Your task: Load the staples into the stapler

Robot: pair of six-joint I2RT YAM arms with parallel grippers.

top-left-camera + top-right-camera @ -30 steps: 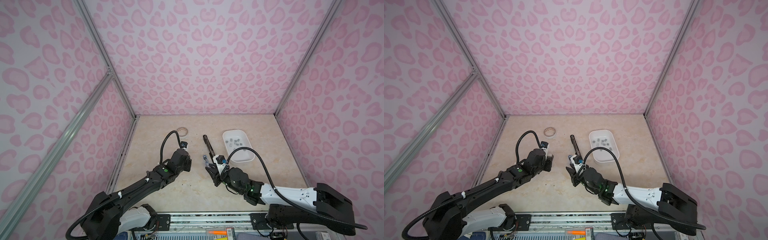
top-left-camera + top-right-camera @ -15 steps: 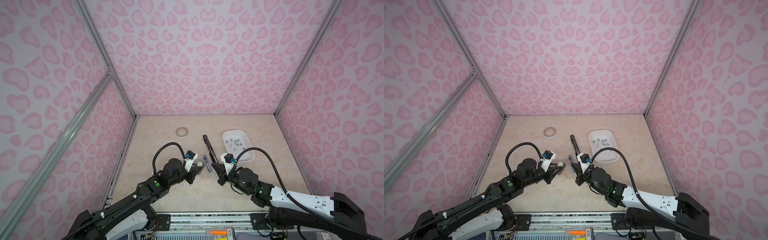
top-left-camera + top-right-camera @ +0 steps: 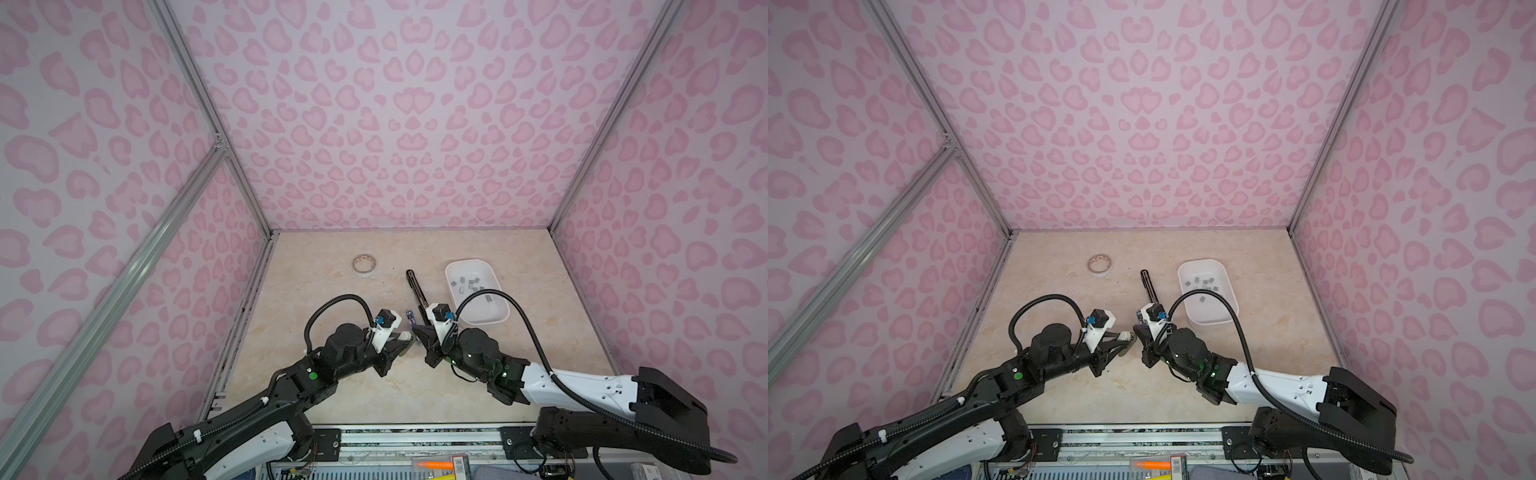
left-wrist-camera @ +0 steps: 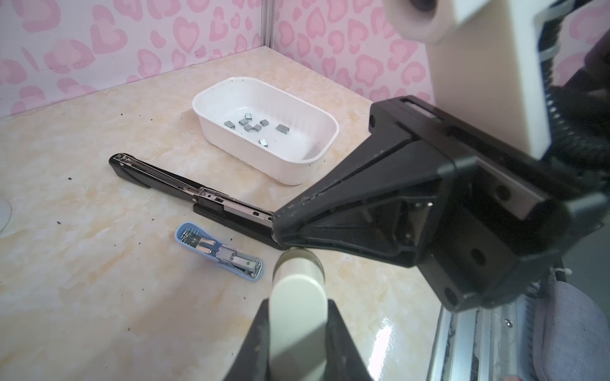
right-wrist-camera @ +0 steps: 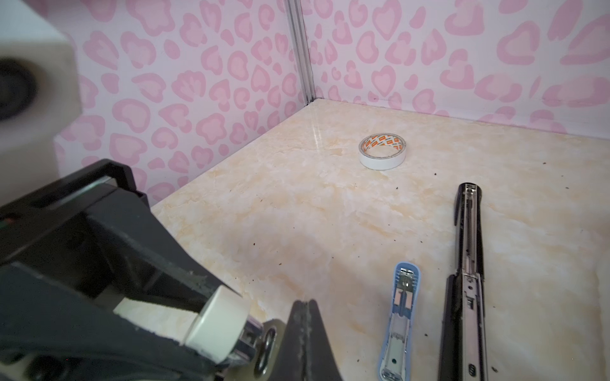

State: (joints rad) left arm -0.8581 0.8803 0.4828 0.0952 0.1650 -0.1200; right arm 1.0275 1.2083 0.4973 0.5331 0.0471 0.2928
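Left wrist view: the staples [image 4: 248, 127] are seen lying loose in the white tray [image 4: 290, 171], near the opened black stapler [image 4: 165, 179] and the blue stapler [image 4: 219, 252] just beside it. A cream stapler [image 4: 298, 267] is clamped by the left gripper [image 4: 297, 305]. The right gripper [image 5: 307, 308] is closed tight beside its metal end.

No text can be read anywhere. The tape roll [image 5: 382, 151] carries orange print inside its ring, too blurred to make out.
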